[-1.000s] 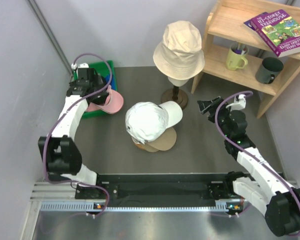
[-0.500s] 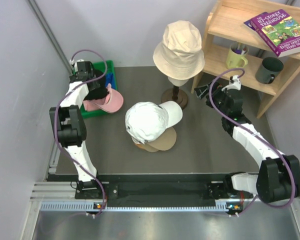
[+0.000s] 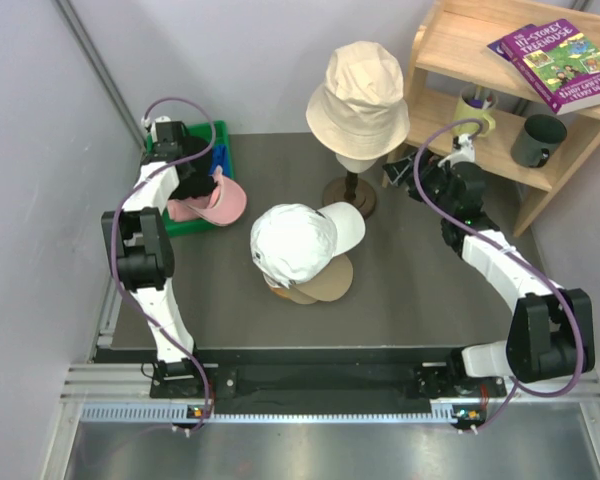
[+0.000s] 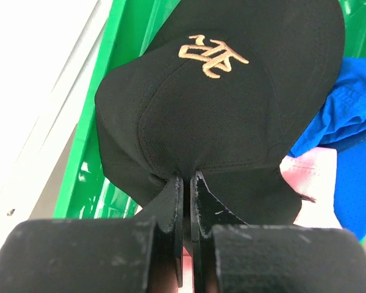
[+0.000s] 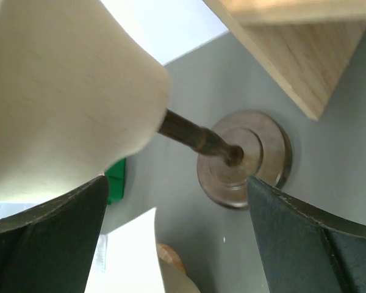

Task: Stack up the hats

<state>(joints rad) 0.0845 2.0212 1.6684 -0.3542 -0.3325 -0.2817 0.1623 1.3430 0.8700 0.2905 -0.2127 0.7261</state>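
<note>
Fabric of the black cap (image 4: 219, 104) is pinched between the closed fingers of the left gripper (image 4: 186, 180), the cap lying in the green tray (image 4: 85, 177) against a blue cap (image 4: 335, 104) and a pink cap (image 4: 311, 177). Lifting slowly and straight up looks wise, so the thin pinch neither slips nor drags its neighbours along, before carrying it to the white cap (image 3: 292, 240) on the tan cap (image 3: 325, 285) mid-table. The right gripper (image 5: 177, 180) hangs wide open and empty beside the stand (image 5: 241, 155) bearing the bucket hat (image 3: 358, 90).
</note>
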